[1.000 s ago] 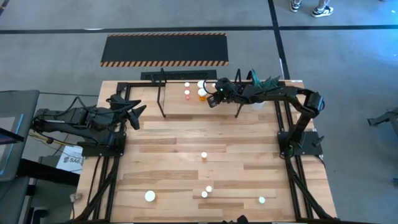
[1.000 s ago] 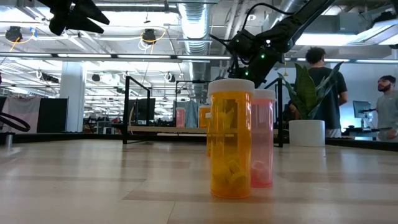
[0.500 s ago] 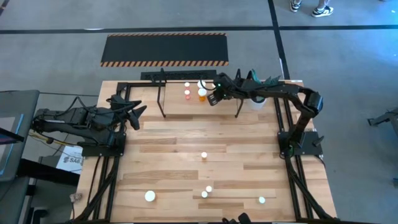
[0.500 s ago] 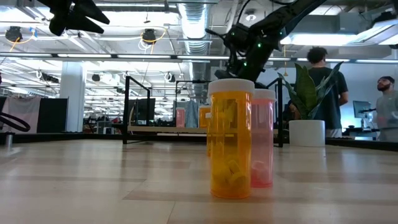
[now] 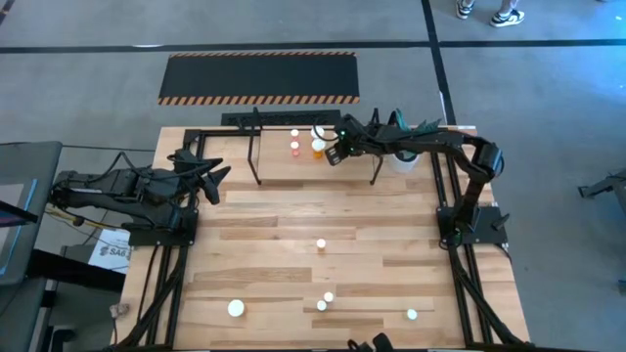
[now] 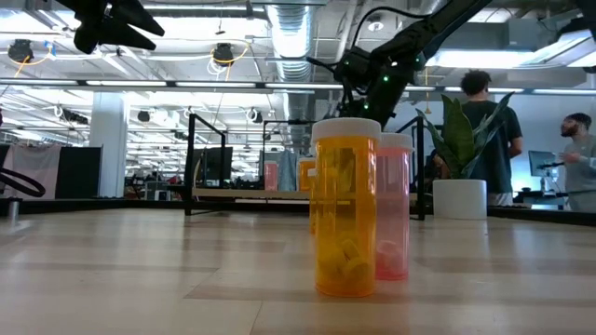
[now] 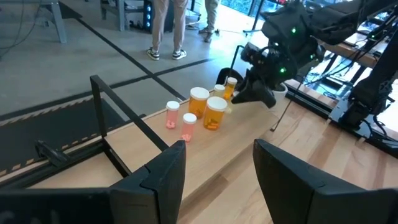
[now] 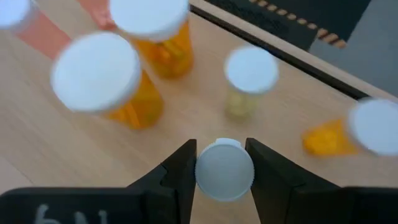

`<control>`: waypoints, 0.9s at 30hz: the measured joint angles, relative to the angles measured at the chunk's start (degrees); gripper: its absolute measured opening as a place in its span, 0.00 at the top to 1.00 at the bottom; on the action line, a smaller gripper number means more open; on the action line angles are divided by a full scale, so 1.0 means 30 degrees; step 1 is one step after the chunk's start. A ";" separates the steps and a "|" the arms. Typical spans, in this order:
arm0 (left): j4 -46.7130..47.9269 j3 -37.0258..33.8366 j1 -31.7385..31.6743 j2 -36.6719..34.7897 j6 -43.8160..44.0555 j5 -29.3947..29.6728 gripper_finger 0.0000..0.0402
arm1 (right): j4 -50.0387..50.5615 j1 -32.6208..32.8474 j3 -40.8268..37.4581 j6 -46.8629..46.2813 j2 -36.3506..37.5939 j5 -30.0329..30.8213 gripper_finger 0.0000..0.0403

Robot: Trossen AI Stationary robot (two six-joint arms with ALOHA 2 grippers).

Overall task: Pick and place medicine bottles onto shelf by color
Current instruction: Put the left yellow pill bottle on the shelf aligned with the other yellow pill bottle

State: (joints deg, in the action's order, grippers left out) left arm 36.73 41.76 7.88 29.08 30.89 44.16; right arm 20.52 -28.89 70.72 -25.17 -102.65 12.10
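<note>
Right gripper (image 8: 224,163) over shelf (image 5: 284,166), jaws closed on small bottle (image 8: 224,170), upright, beside orange bottles (image 8: 124,93) already there. Left gripper (image 5: 201,174) parked far off, jaws half open, empty.

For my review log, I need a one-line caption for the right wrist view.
Right hand shut on a white-capped bottle, above the shelf holding three orange bottles.
</note>
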 joint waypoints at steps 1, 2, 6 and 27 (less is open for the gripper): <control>0.0000 0.0000 -0.0001 0.0000 0.0000 -0.0007 0.57 | -0.0063 0.0039 0.0049 -0.0106 -0.0186 0.0004 0.63; 0.0000 0.0000 0.0000 0.0000 0.0000 -0.0012 0.57 | 0.0046 0.0100 0.0049 -0.0210 -0.0256 0.0001 0.63; 0.0000 0.0000 -0.0001 0.0000 0.0109 -0.0022 0.57 | -0.0409 0.0353 0.0008 -0.0249 -0.0263 0.0013 0.63; -0.0073 0.0000 -0.0001 0.0000 0.0634 -0.0007 0.57 | 0.1615 0.0331 0.1176 0.0048 -0.0162 -0.0601 0.64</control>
State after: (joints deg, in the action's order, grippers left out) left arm 36.51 41.76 7.88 29.08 32.80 44.14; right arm 25.36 -27.89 74.24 -25.02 -103.14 10.30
